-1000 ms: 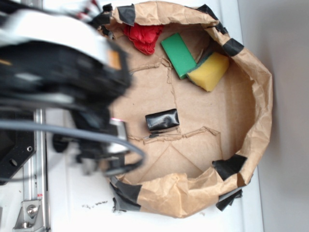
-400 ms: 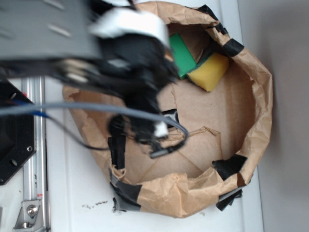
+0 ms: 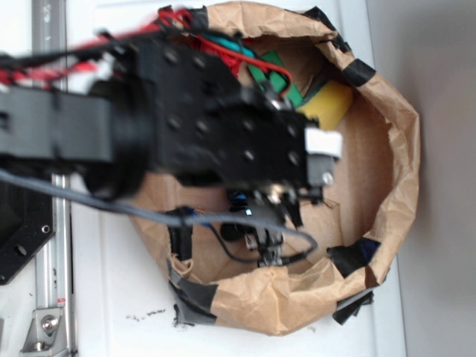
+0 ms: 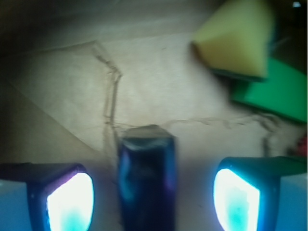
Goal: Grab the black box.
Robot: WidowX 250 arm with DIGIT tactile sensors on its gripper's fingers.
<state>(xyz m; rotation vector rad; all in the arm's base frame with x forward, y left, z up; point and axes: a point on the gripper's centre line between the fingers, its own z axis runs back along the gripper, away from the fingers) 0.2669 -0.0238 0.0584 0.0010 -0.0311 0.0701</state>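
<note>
The black box (image 4: 146, 178) is a glossy dark block lying on the brown paper floor. In the wrist view it sits between my two fingers, a little left of the middle, with a gap on each side. My gripper (image 4: 153, 199) is open and touches nothing. In the exterior view the black arm and gripper (image 3: 271, 204) cover the middle of the paper nest, and the black box is hidden under them.
A yellow block (image 4: 238, 38) (image 3: 331, 100) lies on a green block (image 4: 272, 94) (image 3: 279, 74) at the far side. The crumpled brown paper wall (image 3: 398, 149) with black tape patches (image 3: 353, 256) rings the floor. Red cloth is partly hidden behind the arm.
The arm has swung from the left edge into the paper nest and now covers the black box, which lay in plain sight one second ago.
</note>
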